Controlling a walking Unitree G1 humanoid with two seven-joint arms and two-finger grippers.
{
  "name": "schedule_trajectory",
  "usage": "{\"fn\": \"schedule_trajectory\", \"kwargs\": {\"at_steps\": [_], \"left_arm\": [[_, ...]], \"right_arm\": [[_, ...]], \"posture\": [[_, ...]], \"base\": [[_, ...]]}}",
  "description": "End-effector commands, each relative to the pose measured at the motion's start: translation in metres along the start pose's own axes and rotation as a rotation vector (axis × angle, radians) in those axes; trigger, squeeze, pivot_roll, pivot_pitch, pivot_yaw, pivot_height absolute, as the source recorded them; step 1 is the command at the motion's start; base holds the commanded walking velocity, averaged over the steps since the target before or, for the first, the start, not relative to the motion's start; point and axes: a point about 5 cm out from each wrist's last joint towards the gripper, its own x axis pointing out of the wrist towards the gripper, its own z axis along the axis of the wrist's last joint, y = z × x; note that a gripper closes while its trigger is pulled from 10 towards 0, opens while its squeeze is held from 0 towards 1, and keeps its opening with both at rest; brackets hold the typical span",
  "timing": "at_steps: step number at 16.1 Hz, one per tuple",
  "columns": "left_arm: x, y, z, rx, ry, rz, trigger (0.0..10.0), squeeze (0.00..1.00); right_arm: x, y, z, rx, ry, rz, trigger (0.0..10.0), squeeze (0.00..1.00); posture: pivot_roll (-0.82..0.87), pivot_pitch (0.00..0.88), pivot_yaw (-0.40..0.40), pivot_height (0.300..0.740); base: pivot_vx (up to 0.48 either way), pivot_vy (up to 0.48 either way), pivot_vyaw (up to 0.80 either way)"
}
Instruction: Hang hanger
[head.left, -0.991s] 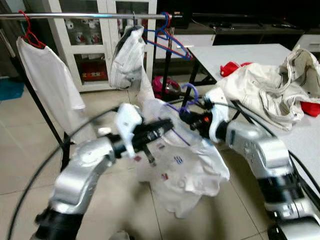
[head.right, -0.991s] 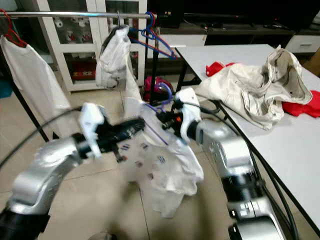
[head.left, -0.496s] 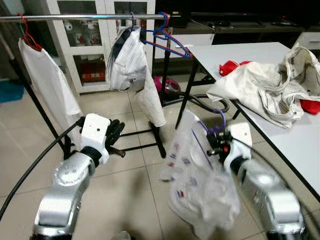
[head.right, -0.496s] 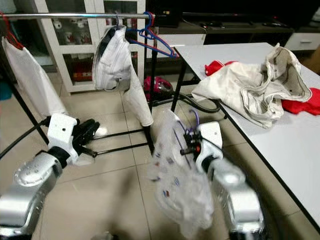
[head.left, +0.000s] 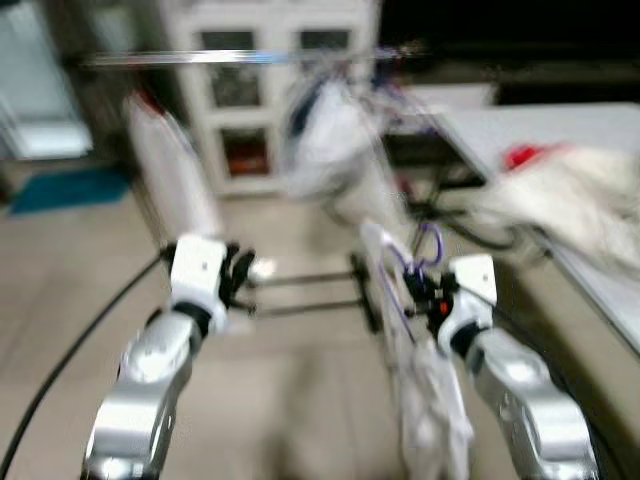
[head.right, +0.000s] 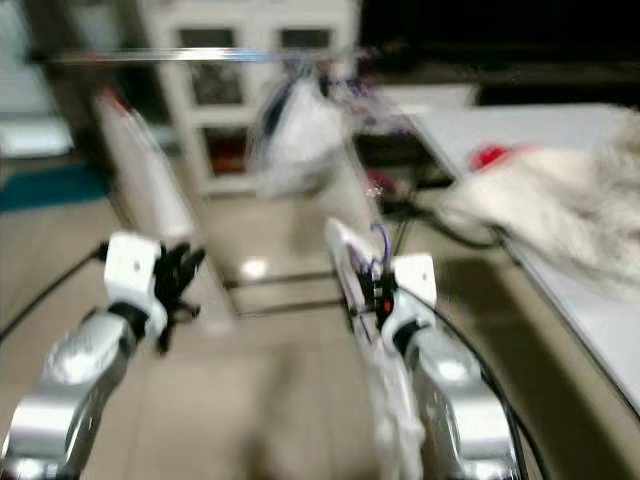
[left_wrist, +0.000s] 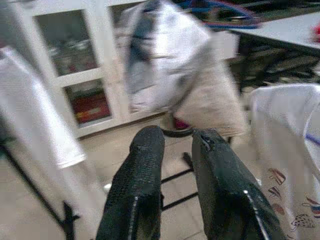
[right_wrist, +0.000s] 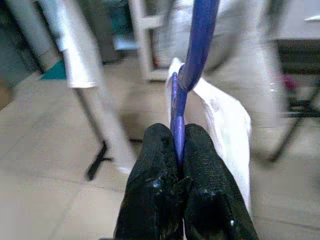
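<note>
In the blurred left eye view, the right tool (head.left: 415, 290) holds a purple hanger (head.left: 428, 250) in front of the robot, over the tiled floor (head.left: 300, 380). The hanger's hook points up, and a white shirt (head.left: 420, 390) hangs down from it, so the long axis of the load runs top to bottom. The left tool (head.left: 238, 280) is held out on the other side, well apart from the hanger, with nothing in it. Farther off, a metal rail (head.left: 230, 58) runs across on a black stand (head.left: 365, 290), with a white garment (head.left: 170, 180) at one end and a bundled pale garment (head.left: 330, 150) near the middle. A white cabinet (head.left: 270, 100) stands behind the rail. To the right, a worktop (head.left: 580, 130) carries a heap of cream clothes (head.left: 570, 205) and something red (head.left: 525, 155).

In the right eye view, the same hanger hook (head.right: 381, 240) rises just above the right tool.

In the left wrist view, the left tool's two black fingers (left_wrist: 140, 195) stand a little apart with only air between them. The shirt's printed edge (left_wrist: 290, 165) is off to one side.

In the right wrist view, the right tool's fingers (right_wrist: 155, 195) are pressed together on the hanger's purple wire (right_wrist: 179, 120), which runs straight out from them and bends into the hook. The white shirt (right_wrist: 225, 125) lies just behind it.
</note>
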Motion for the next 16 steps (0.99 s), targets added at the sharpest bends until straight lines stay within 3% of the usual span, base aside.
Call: {"fn": "schedule_trajectory", "kwargs": {"at_steps": [1, 4, 8, 16], "left_arm": [[-0.001, 0.003, 0.000, 0.012, 0.003, 0.015, 10.0, 1.00], [-0.001, 0.004, 0.002, 0.022, 0.002, 0.007, 10.0, 1.00], [0.003, 0.006, 0.009, 0.027, -0.022, -0.028, 10.0, 1.00], [-0.005, 0.003, 0.006, 0.055, -0.008, -0.054, 10.0, 1.00]], "right_arm": [[0.003, 0.007, 0.014, -0.002, -0.055, 0.049, 10.0, 0.00], [0.008, 0.011, 0.018, -0.008, -0.063, 0.078, 10.0, 0.00], [0.017, 0.001, 0.026, 0.013, -0.076, -0.038, 10.0, 0.00], [0.031, 0.006, 0.042, 0.002, -0.114, -0.032, 10.0, 0.00]], "posture": [[0.10, 0.000, 0.030, 0.740], [0.11, 0.000, 0.022, 0.740], [0.13, 0.000, 0.004, 0.740], [0.16, 0.000, -0.028, 0.740]], "base": [[0.480, 0.000, 0.79], [0.480, 0.000, 0.79], [0.480, 0.000, 0.00], [0.454, 0.000, 0.00]]}}
